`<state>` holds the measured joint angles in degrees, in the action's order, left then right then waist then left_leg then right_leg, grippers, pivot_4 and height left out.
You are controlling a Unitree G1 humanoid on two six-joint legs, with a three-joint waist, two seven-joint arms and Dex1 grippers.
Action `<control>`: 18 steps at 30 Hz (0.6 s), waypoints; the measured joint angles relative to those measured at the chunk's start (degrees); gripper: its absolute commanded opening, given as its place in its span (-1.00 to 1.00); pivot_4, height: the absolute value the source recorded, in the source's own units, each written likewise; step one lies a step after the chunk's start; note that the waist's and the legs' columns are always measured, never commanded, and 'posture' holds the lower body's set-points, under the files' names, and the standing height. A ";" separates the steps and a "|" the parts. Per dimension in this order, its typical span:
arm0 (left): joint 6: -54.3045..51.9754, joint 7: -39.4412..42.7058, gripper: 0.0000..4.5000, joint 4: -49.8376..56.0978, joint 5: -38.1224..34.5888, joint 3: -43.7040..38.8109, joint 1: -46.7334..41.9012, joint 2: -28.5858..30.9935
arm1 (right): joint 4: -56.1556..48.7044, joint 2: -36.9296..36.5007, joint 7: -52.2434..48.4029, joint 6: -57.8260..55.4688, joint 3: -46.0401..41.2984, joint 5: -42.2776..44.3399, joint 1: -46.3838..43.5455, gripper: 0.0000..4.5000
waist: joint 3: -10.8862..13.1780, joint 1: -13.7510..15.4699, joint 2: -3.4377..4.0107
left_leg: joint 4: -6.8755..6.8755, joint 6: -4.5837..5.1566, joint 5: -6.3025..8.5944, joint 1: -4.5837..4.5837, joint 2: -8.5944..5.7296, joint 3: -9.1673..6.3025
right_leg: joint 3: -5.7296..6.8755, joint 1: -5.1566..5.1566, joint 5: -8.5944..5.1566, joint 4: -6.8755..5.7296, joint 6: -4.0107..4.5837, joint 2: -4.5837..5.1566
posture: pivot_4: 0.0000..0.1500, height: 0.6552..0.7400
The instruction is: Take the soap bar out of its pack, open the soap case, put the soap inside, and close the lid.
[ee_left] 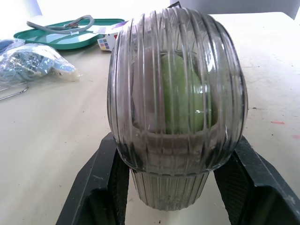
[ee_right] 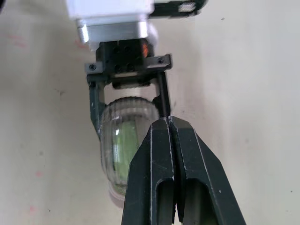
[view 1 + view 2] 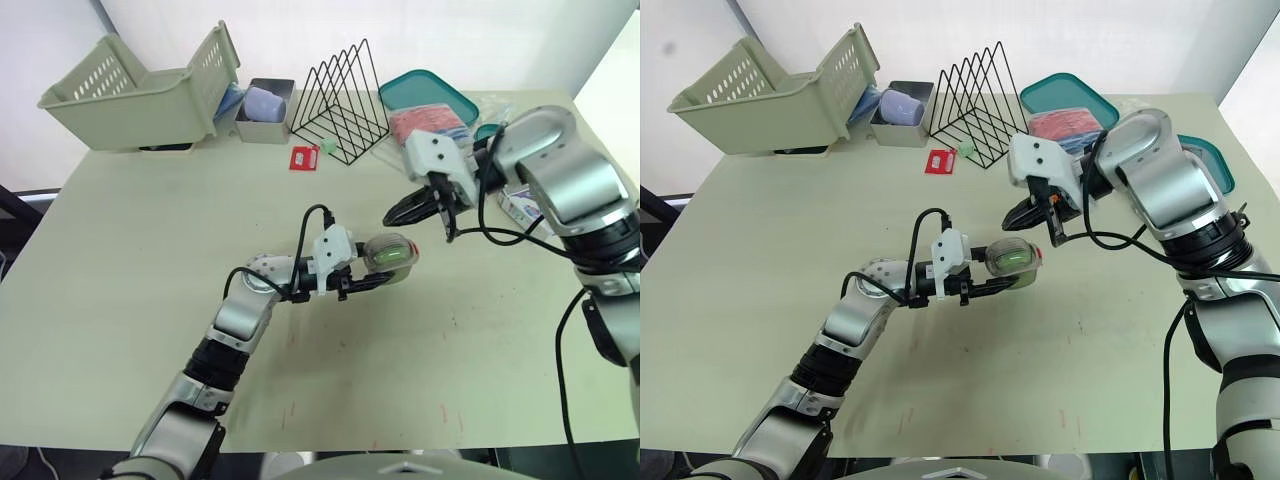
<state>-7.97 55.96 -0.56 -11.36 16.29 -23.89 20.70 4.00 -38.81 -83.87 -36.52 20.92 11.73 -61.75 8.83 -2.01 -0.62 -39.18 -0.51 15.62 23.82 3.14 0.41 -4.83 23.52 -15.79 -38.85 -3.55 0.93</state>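
Looks nearly finished: green soap bar (image 1: 183, 93) inside ribbed clear soap case (image 3: 392, 254), lid seemingly down. Left gripper (image 3: 372, 274) pinching the case mid surface (image 3: 150, 300); right gripper (image 3: 392, 217) pressed together, just beyond. Remains only confirming closure.

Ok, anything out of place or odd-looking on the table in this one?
Nothing at the work itself: the soap case looks closed around the green soap bar, gripped by the left gripper, right gripper shut close by. Only the pale green basket at the far left corner sits tilted.
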 measured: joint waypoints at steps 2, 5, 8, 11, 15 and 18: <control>0.00 0.05 -0.11 0.02 -0.05 -0.02 0.05 0.03 | 3.71 0.89 1.95 2.83 -2.54 0.22 0.01 -0.98 | 0.00 0.00 0.00 | 0.00 0.00 0.00 0.00 0.00 0.01 | -0.01 0.00 0.00 0.00 0.00 0.00 | 1.00 1.00; 0.00 0.20 -0.11 0.04 -0.13 -0.05 0.05 0.08 | 7.51 1.06 3.35 11.54 -6.13 0.16 2.24 -0.98 | 0.00 0.11 0.00 | 0.01 0.00 0.00 0.00 0.00 -0.01 | 0.02 -0.01 0.00 0.04 0.00 0.00 | 1.00 1.00; 0.00 0.47 -0.11 0.04 -0.22 -0.37 0.05 0.39 | 10.80 0.63 3.04 16.20 -6.21 -0.65 5.10 -0.88 | 0.00 0.13 0.00 | 0.01 0.00 0.00 0.01 -0.01 0.06 | -0.04 0.00 0.00 0.02 0.00 0.02 | 1.00 1.00; 0.00 0.78 -0.11 0.04 -0.50 -0.72 0.04 0.85 | 13.94 0.65 1.47 13.47 -6.44 0.55 5.38 -0.55 | 0.08 -0.14 0.13 | 0.00 0.00 0.00 -0.04 0.00 0.07 | -0.07 0.00 0.00 -0.03 0.00 0.00 | 1.00 1.00; -0.01 1.40 -0.11 0.04 -0.90 -0.79 0.04 0.96 | 13.40 1.10 -2.00 12.65 -8.51 4.75 5.79 0.31 | 0.13 -0.15 0.21 | 0.02 0.00 0.00 -0.01 0.01 0.04 | -0.05 0.00 0.00 0.00 0.00 -0.01 | 1.00 1.00; -0.02 2.04 -0.11 0.04 -1.25 -0.78 0.05 1.49 | 12.30 1.07 -5.45 12.62 -8.62 7.00 7.91 0.99 | 0.13 -0.04 0.20 | 0.00 0.00 0.00 0.00 0.00 0.05 | -0.06 -0.01 0.00 0.00 0.00 0.01 | 1.00 1.00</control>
<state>-7.99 58.00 -0.52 -12.61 15.51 -23.85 22.19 16.29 -37.73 -89.33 -23.90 12.30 18.73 -53.84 8.97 -2.05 -0.42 -39.19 -0.51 15.62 23.82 3.14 0.46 -4.89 23.52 -15.79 -38.85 -3.55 0.94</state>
